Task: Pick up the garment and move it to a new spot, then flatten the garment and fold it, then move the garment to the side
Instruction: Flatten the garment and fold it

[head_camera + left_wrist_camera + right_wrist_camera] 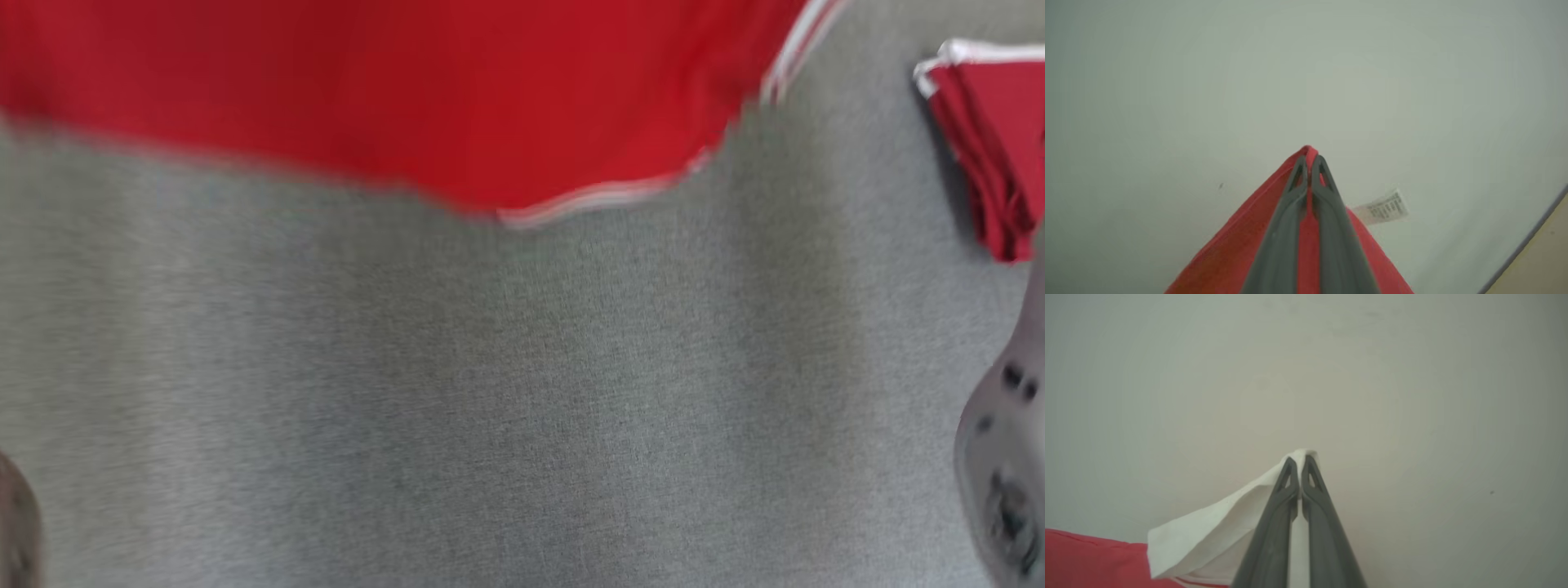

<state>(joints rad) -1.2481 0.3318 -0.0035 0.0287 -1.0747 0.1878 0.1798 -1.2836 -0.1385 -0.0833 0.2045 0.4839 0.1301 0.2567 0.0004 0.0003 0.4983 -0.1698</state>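
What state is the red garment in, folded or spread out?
Spread out: the red garment stretches as one wide sheet, pinched by the left gripper and, at its white trim, the right gripper.

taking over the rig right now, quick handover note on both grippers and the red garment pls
Left gripper: shut on a red edge of the garment, near its care label.
Right gripper: shut on the garment's white trim.
Garment: held by both grippers, apparently lifted over the grey surface; the head view is blurred.
Done: garment picked up.
Left: lay it at the new spot, flatten it, fold it, move it aside.
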